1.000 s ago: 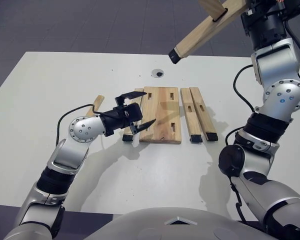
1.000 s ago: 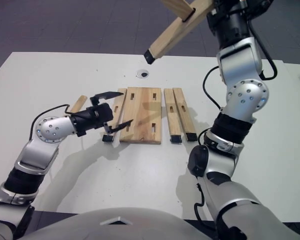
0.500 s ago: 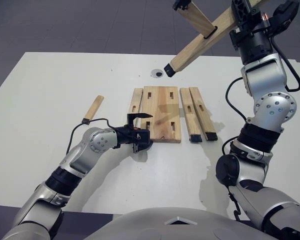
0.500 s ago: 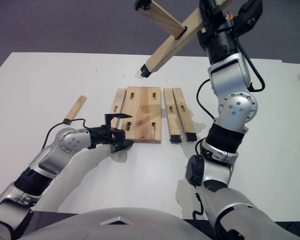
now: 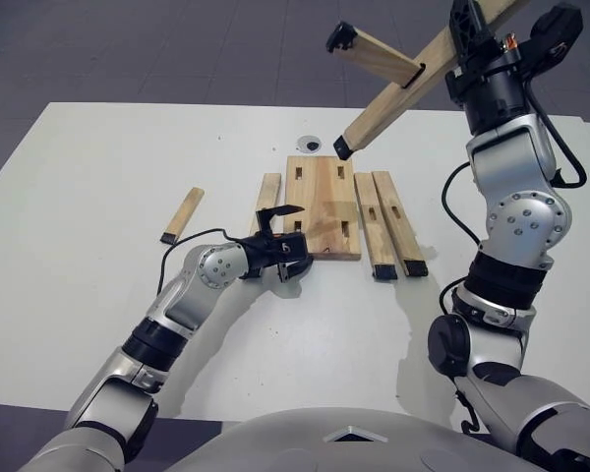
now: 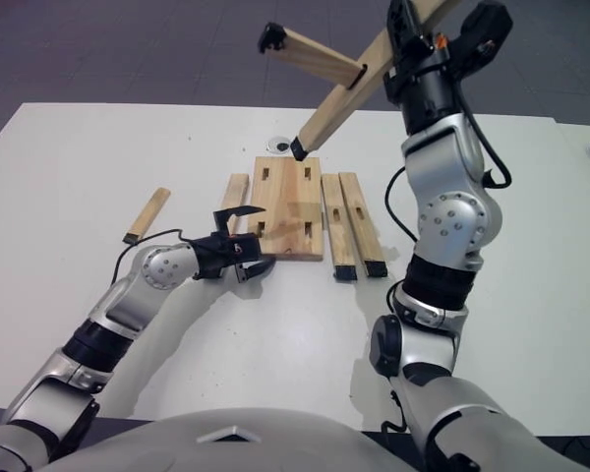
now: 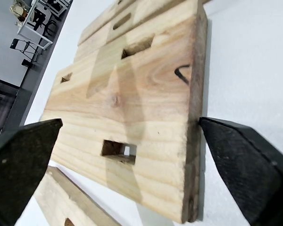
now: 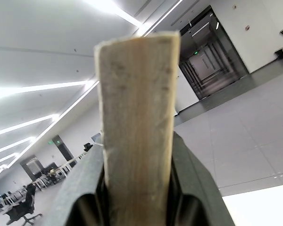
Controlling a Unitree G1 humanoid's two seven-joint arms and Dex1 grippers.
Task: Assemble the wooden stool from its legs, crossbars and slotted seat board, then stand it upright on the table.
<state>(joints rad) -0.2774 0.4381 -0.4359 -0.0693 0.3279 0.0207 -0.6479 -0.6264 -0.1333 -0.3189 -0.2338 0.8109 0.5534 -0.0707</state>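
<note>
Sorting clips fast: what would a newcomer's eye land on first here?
The right tool holds a joined leg and crossbar high over the far side of the table, slanting down toward the seat board. Below, the open left tool sits at the board's near end.

open-plan ofc, strip lights (image 8: 114, 8), chairs (image 7: 24, 46)

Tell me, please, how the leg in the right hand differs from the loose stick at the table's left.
The leg is up in the air, tilted, clamped in the right hand; the stick lies flat on the table, untouched. The leg has a crossbar joined to it; the stick is a bare single piece. Both are pale wood with a black end.
</note>
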